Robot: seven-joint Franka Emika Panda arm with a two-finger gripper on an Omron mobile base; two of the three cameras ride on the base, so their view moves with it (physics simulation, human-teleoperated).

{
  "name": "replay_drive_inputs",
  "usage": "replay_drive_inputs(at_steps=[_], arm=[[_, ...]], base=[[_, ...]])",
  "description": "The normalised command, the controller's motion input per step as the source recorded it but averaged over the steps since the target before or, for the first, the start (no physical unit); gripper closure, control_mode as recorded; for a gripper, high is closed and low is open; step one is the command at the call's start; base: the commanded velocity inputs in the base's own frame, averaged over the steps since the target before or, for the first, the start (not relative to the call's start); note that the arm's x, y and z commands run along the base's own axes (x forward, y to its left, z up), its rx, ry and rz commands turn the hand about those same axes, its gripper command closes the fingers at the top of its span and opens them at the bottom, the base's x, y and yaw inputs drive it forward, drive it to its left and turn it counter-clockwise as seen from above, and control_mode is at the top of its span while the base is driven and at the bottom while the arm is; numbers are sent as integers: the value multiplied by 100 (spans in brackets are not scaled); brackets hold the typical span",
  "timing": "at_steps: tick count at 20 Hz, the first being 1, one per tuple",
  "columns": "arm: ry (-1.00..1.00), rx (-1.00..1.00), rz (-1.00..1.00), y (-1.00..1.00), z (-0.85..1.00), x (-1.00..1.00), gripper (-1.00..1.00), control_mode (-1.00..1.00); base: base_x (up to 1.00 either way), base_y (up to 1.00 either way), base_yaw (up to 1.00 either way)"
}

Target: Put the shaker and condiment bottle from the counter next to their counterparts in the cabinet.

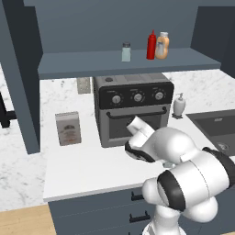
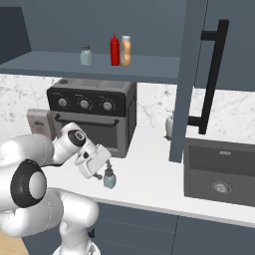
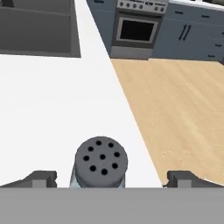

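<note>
The shaker stands upright on the white marble table, near its front edge and in front of the toaster oven. The tool hangs over it with its jaws wide apart; in the hand view the shaker's perforated grey cap sits midway between the two fingertips, neither touching it. The red condiment bottle already stands on the cabinet shelf, right beside the orange-amber bottle with a white cap, so the step in hand looks like the pick-up of the shaker, the second half of the task. The next move calls for lowering the tool a little around the body and closing on it squarely, then a long lift up to the shelf beside the pale shaker.

Counted: two shakers, one on the table and one on the shelf; two bottles, both on the shelf; one toaster oven; one soap dispenser; one box.
</note>
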Motion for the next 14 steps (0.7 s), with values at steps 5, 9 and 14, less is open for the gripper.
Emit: replay_drive_inputs(at_steps=[5,9,14], arm=[[5,0,0,-23,-9,15,-100,-100],[5,0,0,-16,-25,18,100,-100],[11,-1,1,1,-34,10,100,-100]], base=[[0,0,0],[0,0,0],[0,0,0]])
